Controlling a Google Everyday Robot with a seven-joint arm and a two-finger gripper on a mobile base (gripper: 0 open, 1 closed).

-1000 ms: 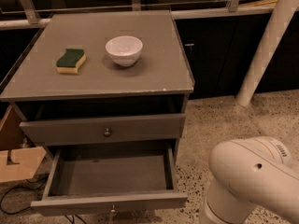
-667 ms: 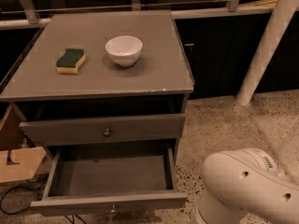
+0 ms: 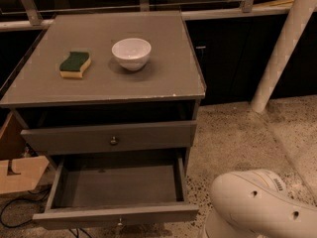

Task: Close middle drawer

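Note:
The middle drawer (image 3: pixel 116 190) of the grey cabinet is pulled far out toward me and is empty. Its flat grey front (image 3: pixel 116 216) with a small round knob (image 3: pixel 119 225) sits at the bottom edge of the camera view. The top drawer (image 3: pixel 109 137) above it is shut, and its knob (image 3: pixel 114 140) shows. The lowest drawer is hidden under the open one. Only a white rounded part of my arm (image 3: pixel 257 207) shows at the bottom right, to the right of the open drawer. The gripper is out of view.
A white bowl (image 3: pixel 131 52) and a green-and-yellow sponge (image 3: pixel 75 64) lie on the cabinet top (image 3: pixel 163 78). A cardboard box (image 3: pixel 17 170) and a black cable (image 3: pixel 12 209) are at the left. A white post (image 3: pixel 282 53) stands at the right on the speckled floor (image 3: pixel 237 133).
The white arm segment has shifted a little left and lower at the bottom right. The drawers, bowl and sponge have not moved.

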